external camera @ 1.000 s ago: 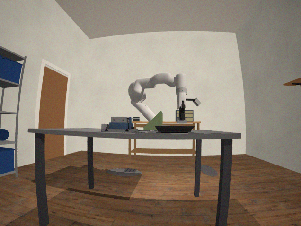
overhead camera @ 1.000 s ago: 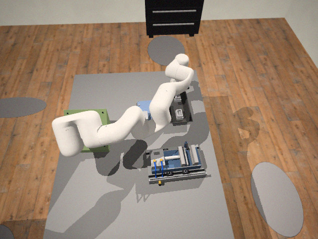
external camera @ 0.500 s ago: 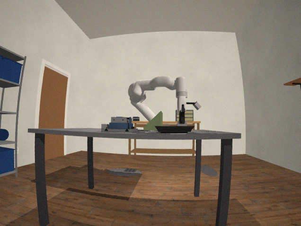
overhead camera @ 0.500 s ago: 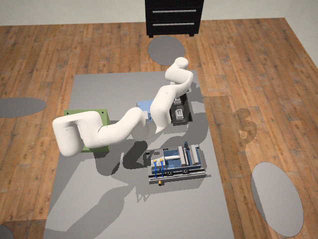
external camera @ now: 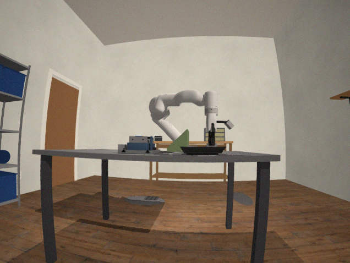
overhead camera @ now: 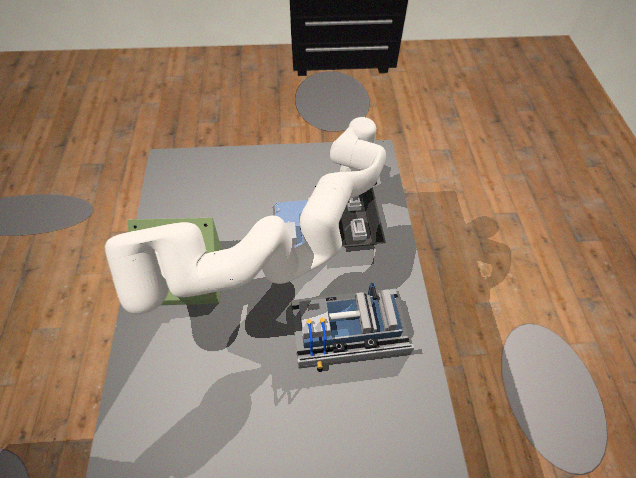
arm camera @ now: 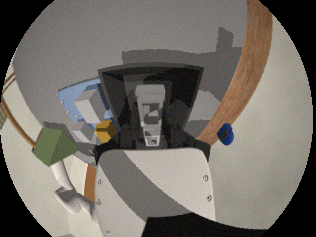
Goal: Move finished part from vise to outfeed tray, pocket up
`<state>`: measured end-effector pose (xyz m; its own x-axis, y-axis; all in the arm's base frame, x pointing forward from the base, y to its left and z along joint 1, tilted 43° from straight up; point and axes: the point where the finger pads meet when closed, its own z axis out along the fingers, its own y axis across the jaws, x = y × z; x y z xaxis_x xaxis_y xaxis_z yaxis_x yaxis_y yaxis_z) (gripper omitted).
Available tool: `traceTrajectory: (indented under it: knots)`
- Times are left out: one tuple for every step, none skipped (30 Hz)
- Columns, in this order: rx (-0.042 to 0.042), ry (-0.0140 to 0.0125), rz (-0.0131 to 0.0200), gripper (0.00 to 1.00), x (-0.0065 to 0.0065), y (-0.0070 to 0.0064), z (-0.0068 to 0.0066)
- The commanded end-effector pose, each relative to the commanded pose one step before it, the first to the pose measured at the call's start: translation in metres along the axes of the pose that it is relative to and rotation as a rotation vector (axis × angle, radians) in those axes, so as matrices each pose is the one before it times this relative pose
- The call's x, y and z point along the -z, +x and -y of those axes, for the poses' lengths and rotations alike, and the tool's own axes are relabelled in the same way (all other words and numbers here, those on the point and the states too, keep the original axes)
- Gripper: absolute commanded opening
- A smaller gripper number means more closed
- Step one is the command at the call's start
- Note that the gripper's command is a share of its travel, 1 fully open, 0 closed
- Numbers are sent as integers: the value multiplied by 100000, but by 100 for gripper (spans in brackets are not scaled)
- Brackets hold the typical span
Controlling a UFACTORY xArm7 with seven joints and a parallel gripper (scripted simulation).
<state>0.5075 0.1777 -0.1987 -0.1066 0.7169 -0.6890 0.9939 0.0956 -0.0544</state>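
Note:
The finished part [overhead camera: 358, 226] is a light grey block with a dark pocket facing up. My gripper [external camera: 211, 142] is shut on it and points straight down inside the dark outfeed tray [external camera: 203, 149]. In the wrist view, the part [arm camera: 152, 114] sits between the fingers, with the tray's floor and walls [arm camera: 152, 82] all around it. The part is low in the tray; I cannot tell if it touches the floor. The blue and grey vise [overhead camera: 354, 321] stands nearer the table's front, and nothing sits between its jaws.
The arm rises from a green wedge base [overhead camera: 154, 226] at the table's left. A light blue plate [overhead camera: 287, 210] lies beside the tray, partly under the arm. A black drawer cabinet [overhead camera: 349, 33] stands on the floor beyond the table.

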Motion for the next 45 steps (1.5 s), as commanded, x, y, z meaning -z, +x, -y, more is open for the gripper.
traceTrajectory:
  knots:
    - [-36, -324, -366, 0, 241, 86, -86]
    - [0, 0, 0, 0, -16, 0, 0]
    - [0, 0, 0, 0, -11, 0, 0]
    - [0, 0, 0, 0, -8, 0, 0]
    - [0, 0, 0, 0, -5, 0, 0]
    - [0, 0, 0, 0, -3, 0, 0]
    - [0, 0, 0, 0, -1, 0, 0]
    - [0, 0, 0, 0, 0, 0, 0]
    - [0, 0, 0, 0, 0, 0, 0]
    - [0, 0, 0, 0, 0, 0, 0]
    - [0, 0, 0, 0, 0, 0, 0]
    - [0, 0, 0, 0, 0, 0, 0]
    - [0, 0, 0, 0, 0, 0, 0]
    - [0, 0, 0, 0, 0, 0, 0]
    - [0, 0, 0, 0, 0, 0, 0]
    - [0, 0, 0, 0, 0, 0, 0]
    - [0, 0, 0, 0, 0, 0, 0]
    - [0, 0, 0, 0, 0, 0, 0]
    - [0, 0, 0, 0, 0, 0, 0]
    - [0, 0, 0, 0, 0, 0, 0]
    - [0, 0, 0, 0, -1, 0, 0]
    - [0, 0, 0, 0, -2, 0, 0]
    - [-1, 0, 0, 0, -4, 0, 0]
    - [-1, 0, 0, 0, -7, 0, 0]
    - [-2, 0, 0, 0, -10, 0, 0]
    - [-3, 0, 0, 0, -13, 0, -1]
    - [-3, 0, 0, 0, -17, 0, -1]
    - [-4, 0, 0, 0, -20, 0, -1]
    - [-5, 0, 0, 0, -24, 0, -1]
    - [-6, 0, 0, 0, -27, 0, -1]
    - [-6, 0, 0, 0, -31, 0, -1]
    - [-7, 0, 0, 0, -34, -1, -2]
    - [-8, 0, 0, 0, -38, -1, -2]
    - [0, 0, 0, 0, 0, 0, 0]
    - [0, 0, 0, 0, 0, 0, 0]
    - [-8, 0, 0, 0, -41, -1, -2]
    - [-9, 0, 0, 0, -44, -1, -2]
    - [-9, 0, 0, 0, -46, -1, -2]
    - [-9, 0, 0, 0, -48, -1, -2]
    - [-5, 0, 0, 0, -50, -1, -2]
    - [0, 0, 0, 0, -52, -1, -3]
    - [0, 0, 0, 0, -53, -1, -3]
    - [0, 0, 0, 0, -54, -1, -3]
    - [0, 0, 0, 0, -54, -1, -3]
    - [0, 0, 0, 0, -54, -1, -3]
